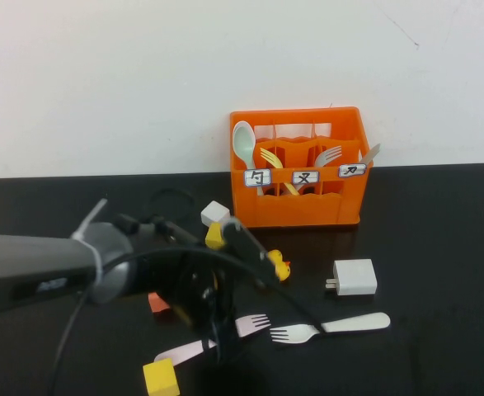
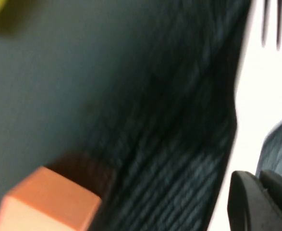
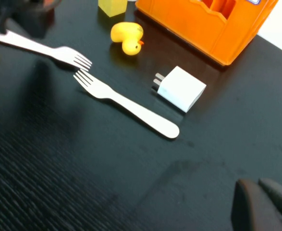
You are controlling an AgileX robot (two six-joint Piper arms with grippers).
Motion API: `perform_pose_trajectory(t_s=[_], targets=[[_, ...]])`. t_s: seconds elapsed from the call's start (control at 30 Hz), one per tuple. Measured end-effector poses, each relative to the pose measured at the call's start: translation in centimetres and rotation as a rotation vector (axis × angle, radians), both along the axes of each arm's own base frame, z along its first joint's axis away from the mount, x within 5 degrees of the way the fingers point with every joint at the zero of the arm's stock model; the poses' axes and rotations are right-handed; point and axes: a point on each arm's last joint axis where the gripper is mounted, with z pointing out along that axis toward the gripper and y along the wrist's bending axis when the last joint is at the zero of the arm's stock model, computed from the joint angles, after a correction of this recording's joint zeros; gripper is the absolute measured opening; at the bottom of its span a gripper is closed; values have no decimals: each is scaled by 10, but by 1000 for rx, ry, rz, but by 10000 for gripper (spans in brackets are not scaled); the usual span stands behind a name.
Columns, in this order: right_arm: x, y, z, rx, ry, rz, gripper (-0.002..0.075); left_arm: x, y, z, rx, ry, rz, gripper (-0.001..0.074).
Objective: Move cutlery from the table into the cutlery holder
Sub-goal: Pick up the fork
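The pink fork (image 1: 217, 340) lies flat on the black bench (image 1: 439, 247) in the lower middle of the high view, its long axis running from lower left to upper right, tines toward the right. The white fork (image 1: 331, 327) lies just right of it, nearly level, tines pointing left toward the pink fork's tines, handle rising slightly to the right; the two sets of tines are near each other but apart.

The left tool (image 1: 221, 346) is down over the middle of the pink fork's handle; its fingers are shut, but I cannot tell whether they grip. In the left wrist view the pale fork (image 2: 261, 96) fills the right edge, very close. The right tool (image 3: 263, 207) shows only as dark fingertips in the lower right corner of its own view, above bare bench; it is shut on nothing.

The orange holder (image 1: 299, 206) stands at the bench's far edge, centre right, against a white wall (image 1: 143, 74). A white charger (image 1: 354, 277) sits right of centre, a yellow duck (image 1: 279, 266) left of it.
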Motion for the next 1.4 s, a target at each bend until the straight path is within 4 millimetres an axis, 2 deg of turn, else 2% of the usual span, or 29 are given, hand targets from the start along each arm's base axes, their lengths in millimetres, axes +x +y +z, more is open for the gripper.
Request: perform_pose_trajectory(t_s=[0.17,0.33,0.5,0.7,0.77,0.97,1.03,1.17,1.4], targets=[[0,0,0,2,0,0,-2,3,-1,30,-131,-88,69,0],[0,0,0,5,2,1,-2,1,-1,42,-174,-106,95,-1],[0,0,0,9,2,0,-2,-2,0,34,-141,-36,113,-1],[0,1,0,11,2,0,-2,-3,-1,8,-104,59,146,13],[0,1,0,11,2,0,-2,-3,-1,-1,-86,85,149,65],[0,1,1,23,3,-2,-2,-4,1,-18,-34,132,139,345],[0,1,1,28,4,-3,-2,-3,1,-21,-13,127,122,388],[0,2,1,35,4,-4,-2,-2,3,-26,15,124,100,417],[0,2,1,35,4,-4,-2,-2,3,-27,19,116,92,419]])
